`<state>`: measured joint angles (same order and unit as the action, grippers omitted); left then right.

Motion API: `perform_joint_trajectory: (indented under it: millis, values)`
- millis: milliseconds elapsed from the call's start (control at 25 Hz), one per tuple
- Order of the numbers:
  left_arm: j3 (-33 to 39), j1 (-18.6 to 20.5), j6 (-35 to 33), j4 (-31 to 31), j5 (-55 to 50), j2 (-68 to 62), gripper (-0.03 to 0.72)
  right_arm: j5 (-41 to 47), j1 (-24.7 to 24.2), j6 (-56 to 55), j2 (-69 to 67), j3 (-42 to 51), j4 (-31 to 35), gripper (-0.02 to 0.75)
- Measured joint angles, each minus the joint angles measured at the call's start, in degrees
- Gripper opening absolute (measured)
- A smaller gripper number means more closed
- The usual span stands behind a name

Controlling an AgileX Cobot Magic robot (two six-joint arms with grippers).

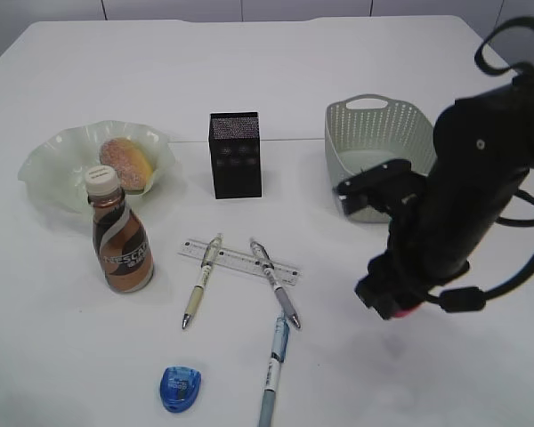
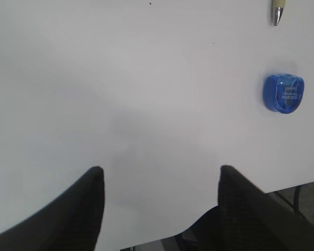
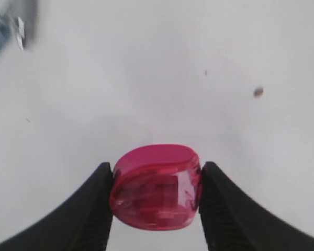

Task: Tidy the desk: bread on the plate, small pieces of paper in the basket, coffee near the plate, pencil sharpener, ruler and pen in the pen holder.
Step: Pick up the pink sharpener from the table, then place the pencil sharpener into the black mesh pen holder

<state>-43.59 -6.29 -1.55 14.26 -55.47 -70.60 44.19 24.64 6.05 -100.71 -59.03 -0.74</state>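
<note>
Red pencil sharpener (image 3: pixel 156 194) clamped in right gripper (image 3: pixel 156 201) over bare table (image 3: pixel 146 78), left gripper (image 2: pixel 159 201) gaping, empty, at table's edge

A white table (image 1: pixel 338 71) carries everything; at the far left sits a pale wavy plate (image 1: pixel 49 165), and just in front of it stands a brown coffee bottle (image 1: pixel 121 236); a black pen holder (image 1: pixel 235 154) stands at the middle, with a grey basket (image 1: pixel 374 124) to its right; nearer lies a clear ruler (image 1: pixel 240 260) with two pens (image 1: pixel 202 280) crossing over it; a third pen (image 1: pixel 274 365) lies near the front edge, and a blue pencil sharpener (image 1: pixel 180 389) rests to its left, apart from it.
</note>
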Motion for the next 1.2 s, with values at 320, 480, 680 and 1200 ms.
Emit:
perform_joint_trajectory:
  millis: [320,480,680,1200]
  values:
    - [0.0,0.0,0.0,0.0,0.2,0.0,0.496,0.5,0.0,4.6,0.2,-14.7,7.5,0.357]
    - [0.0,0.0,0.0,0.0,0.2,0.0,0.496,0.5,-2.1,7.2,0.0,-21.5,12.7,0.357]
    - [0.0,0.0,0.0,0.0,0.5,0.0,0.496,1.2,-9.0,16.6,-3.1,-29.0,29.1,0.357]
    - [0.0,0.0,0.0,0.0,0.8,0.0,0.496,1.9,-12.2,29.6,-21.5,-45.7,50.4,0.356]
